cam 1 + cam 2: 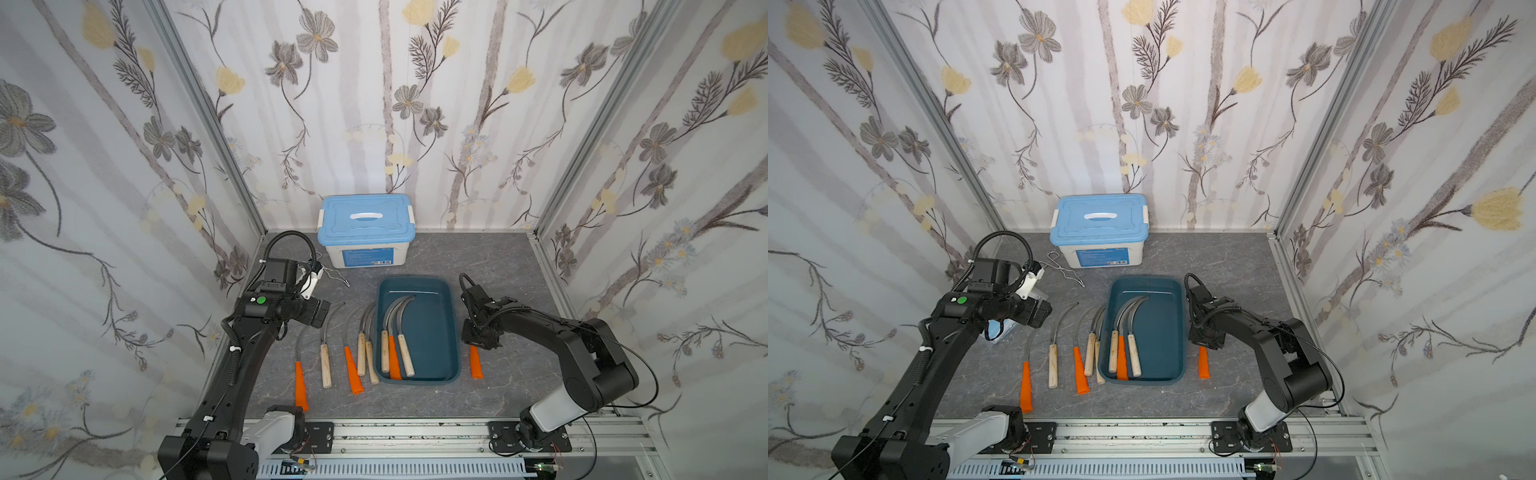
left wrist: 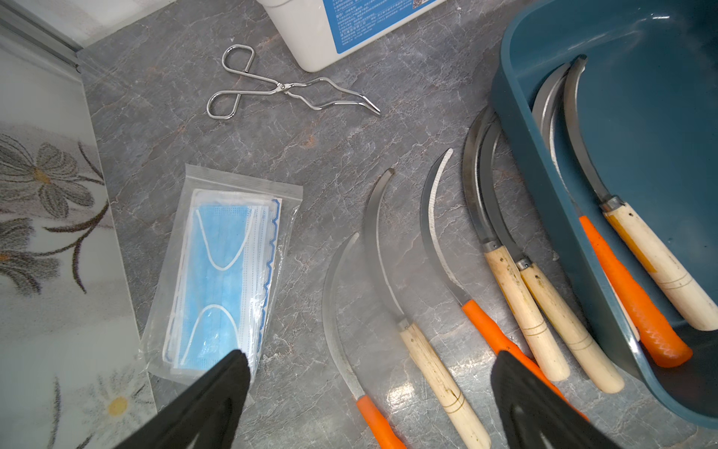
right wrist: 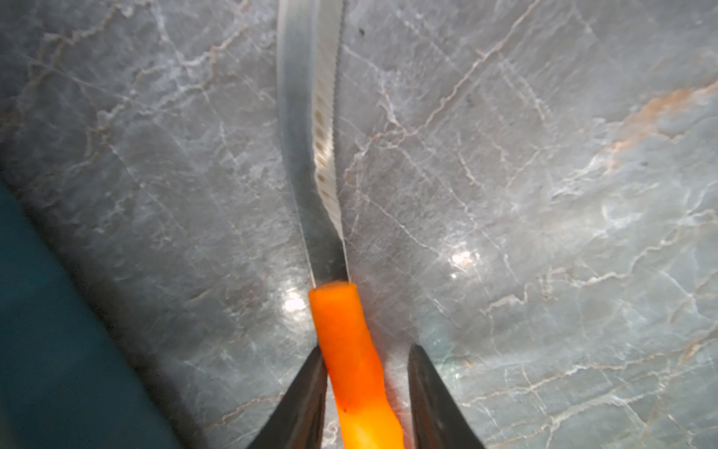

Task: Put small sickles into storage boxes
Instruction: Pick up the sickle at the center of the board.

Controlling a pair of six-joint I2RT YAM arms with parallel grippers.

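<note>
Beside the tray point(image 1: 432, 328), we straddled the handle of a seemingly stiff, light sickle point(image 3: 344, 350), right gripper point(image 3: 365, 350) unclosed, left gripper point(image 2: 369, 353) agape.

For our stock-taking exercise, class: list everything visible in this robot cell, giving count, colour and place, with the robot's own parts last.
table: one, grey marbled, cell floor.
tray: one, dark teal, mid-table.
sickles in the tray: three, two wooden-handled, one orange-handled, side by side.
loose sickles: five, three wooden-handled, two orange-handled, between tray and left arm.
lone sickle: one, orange-handled, at the tray's other side.
box: one, white, light blue lid, by back wall.
tongs: one, silvery, near the box.
mask pack: one, blue in clear bag, beneath left arm.
left end effector: one, black, open above loose sickles.
right end effector: one, black, astride lone sickle's handle, not closed.
</note>
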